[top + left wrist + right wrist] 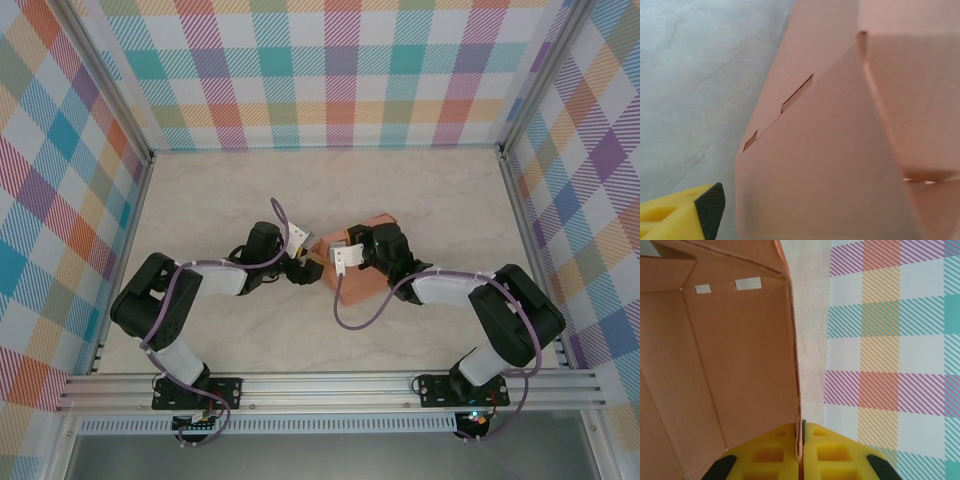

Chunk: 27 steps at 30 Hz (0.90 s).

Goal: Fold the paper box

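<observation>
My right fingers [785, 452] are clamped on a wall of the box [358, 288], mid-tabletop [450, 200]. My left fingers [675, 212] are wide open. The card looks thin and light and will likely crease easily; best held by panels near folds.

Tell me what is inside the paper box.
Bare card walls of the paper box and two slots show, no contents visible; the right fingers, pinching one wall, cover the nearest part.

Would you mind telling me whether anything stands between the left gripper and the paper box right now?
Nothing visible does. The left gripper is right at the paper box, its finger parted from the card by a sliver of bare table. The right gripper pinches a wall from the far side, out of the way.
</observation>
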{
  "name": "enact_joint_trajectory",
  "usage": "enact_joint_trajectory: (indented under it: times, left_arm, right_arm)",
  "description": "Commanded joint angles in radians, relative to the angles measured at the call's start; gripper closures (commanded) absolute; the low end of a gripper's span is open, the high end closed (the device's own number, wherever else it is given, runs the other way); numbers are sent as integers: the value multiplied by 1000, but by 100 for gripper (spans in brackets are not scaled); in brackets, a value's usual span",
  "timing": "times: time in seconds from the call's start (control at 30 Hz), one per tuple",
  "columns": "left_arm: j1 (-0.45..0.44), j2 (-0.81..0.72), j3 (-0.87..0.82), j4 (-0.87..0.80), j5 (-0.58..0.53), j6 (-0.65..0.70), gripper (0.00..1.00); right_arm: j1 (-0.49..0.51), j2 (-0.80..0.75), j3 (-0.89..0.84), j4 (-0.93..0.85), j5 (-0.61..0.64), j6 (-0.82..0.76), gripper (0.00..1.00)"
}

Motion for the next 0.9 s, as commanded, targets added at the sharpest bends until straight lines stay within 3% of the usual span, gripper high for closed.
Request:
enact_joint_trajectory:
  times: [0.0, 0.13, 0.33, 0.7, 0.87]
  left_arm:
    - [-6, -10, 21, 23, 39, 27, 20]
    - [-5, -9, -24, 64, 70, -2, 22]
    - [-2, 9, -38, 36, 149, 6, 22]
    - [60, -106, -138, 167, 68, -66, 18]
    - [85, -243, -232, 255, -51, -89, 18]
  right_arm:
    - [4, 29, 30, -46, 10, 38, 93]
    - [4, 113, 40, 80, 83, 36, 93]
    - [4, 179, 68, 128, 95, 35, 94]
    - [4, 169, 34, 152, 43, -9, 94]
    - [4, 171, 19, 185, 38, -12, 94]
